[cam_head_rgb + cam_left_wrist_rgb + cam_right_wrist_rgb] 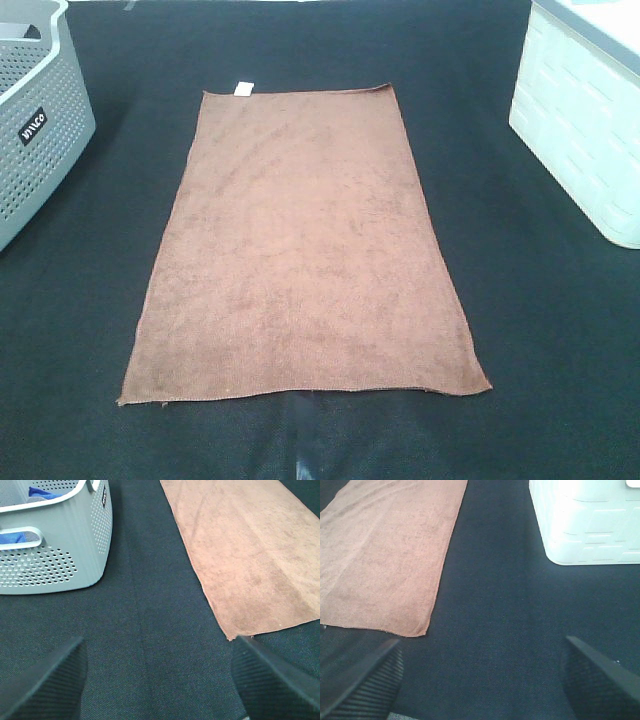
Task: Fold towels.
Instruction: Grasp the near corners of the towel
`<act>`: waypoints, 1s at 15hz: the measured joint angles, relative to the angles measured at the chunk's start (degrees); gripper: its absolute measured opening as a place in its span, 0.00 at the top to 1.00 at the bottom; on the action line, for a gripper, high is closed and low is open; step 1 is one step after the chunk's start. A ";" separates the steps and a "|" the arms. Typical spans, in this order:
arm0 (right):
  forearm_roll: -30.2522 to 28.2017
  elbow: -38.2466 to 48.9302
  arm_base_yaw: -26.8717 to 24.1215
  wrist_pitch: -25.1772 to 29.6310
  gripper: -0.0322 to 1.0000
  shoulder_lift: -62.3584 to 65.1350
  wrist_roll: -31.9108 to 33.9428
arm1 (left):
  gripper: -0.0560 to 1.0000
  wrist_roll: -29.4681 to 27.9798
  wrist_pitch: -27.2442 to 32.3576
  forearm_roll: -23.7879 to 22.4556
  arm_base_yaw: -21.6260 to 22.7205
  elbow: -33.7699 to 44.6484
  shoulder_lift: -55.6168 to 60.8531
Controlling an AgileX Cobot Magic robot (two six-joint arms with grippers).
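Towel (300,250) flat on dark mat (540,340) — left tool (157,677) and right tool (480,680) both wide apart.

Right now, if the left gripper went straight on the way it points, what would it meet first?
Probably the dark woven table cover, in the lane between the grey perforated plastic basket and the brown terry towel; depth is unclear.

Black label (32,126) with white letters on the grey perforated basket (45,80) at far left: apparently "wilco". White tag (241,88) on the towel's (300,250) far edge: too small to read.
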State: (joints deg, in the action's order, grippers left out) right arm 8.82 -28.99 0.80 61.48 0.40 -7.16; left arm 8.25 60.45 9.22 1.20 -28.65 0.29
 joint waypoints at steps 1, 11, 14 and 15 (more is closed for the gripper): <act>0.00 0.00 0.00 0.00 0.20 0.00 0.00 | 0.23 0.00 0.00 0.00 0.00 0.00 0.00; 0.00 0.00 0.00 0.00 0.20 0.00 0.00 | 0.23 0.00 0.00 0.00 0.00 0.00 0.00; 0.00 0.00 0.00 0.00 0.20 0.00 0.00 | 0.23 0.00 0.00 0.00 0.00 0.00 0.00; 0.00 0.00 0.00 0.00 0.20 0.00 0.00 | 0.23 0.00 0.00 0.00 0.00 0.00 0.00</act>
State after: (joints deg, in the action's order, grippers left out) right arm 8.82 -28.99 0.80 61.48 0.40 -7.16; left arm 8.25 60.45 9.22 1.20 -28.65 0.29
